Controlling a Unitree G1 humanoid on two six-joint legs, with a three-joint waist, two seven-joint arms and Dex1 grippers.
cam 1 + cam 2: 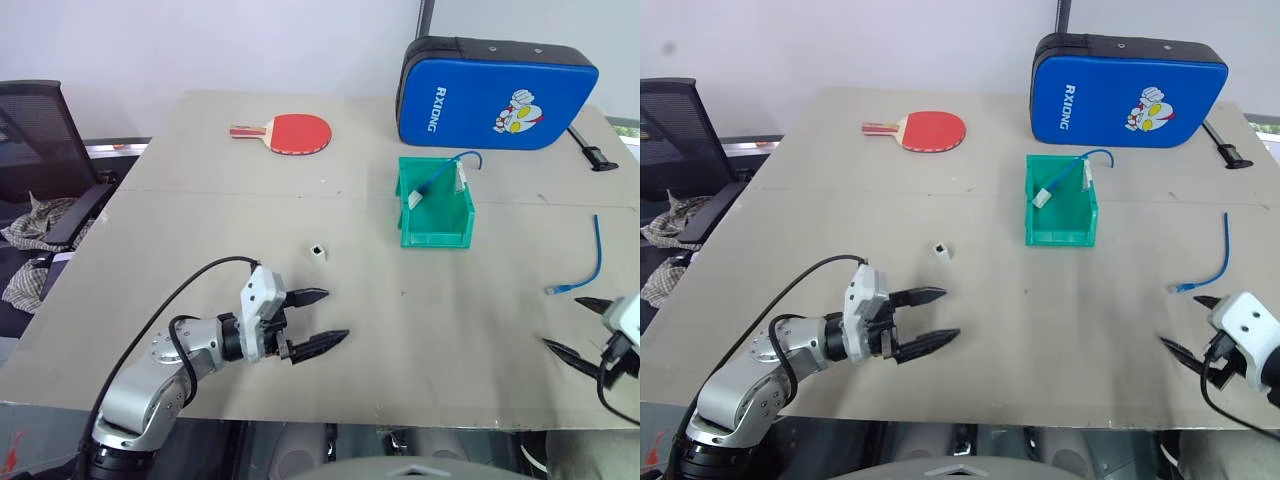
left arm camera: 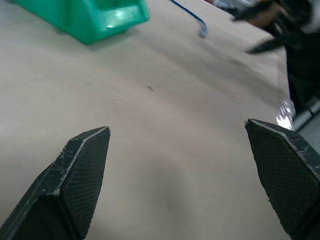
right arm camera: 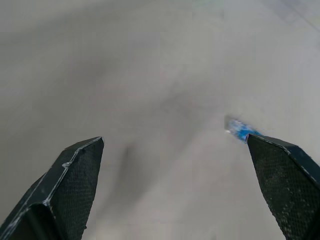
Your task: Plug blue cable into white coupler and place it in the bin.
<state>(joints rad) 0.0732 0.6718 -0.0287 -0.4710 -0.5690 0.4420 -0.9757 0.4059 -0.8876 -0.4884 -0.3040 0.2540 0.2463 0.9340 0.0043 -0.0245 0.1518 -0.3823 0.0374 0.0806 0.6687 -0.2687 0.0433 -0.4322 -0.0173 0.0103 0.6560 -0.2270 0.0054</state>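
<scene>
A short blue cable lies curved on the table at the right, its clear plug end toward me. My right gripper hovers open just in front of that plug, which sits beside one fingertip in the right wrist view. The tiny white coupler stands alone mid-table. My left gripper is open, pointing right, a little in front of the coupler. The green bin stands beyond, with another blue cable and a white coupler inside it.
A big blue padded case stands at the back right, with a black tool beside it. A red table-tennis paddle lies at the back. An office chair stands off the table's left edge.
</scene>
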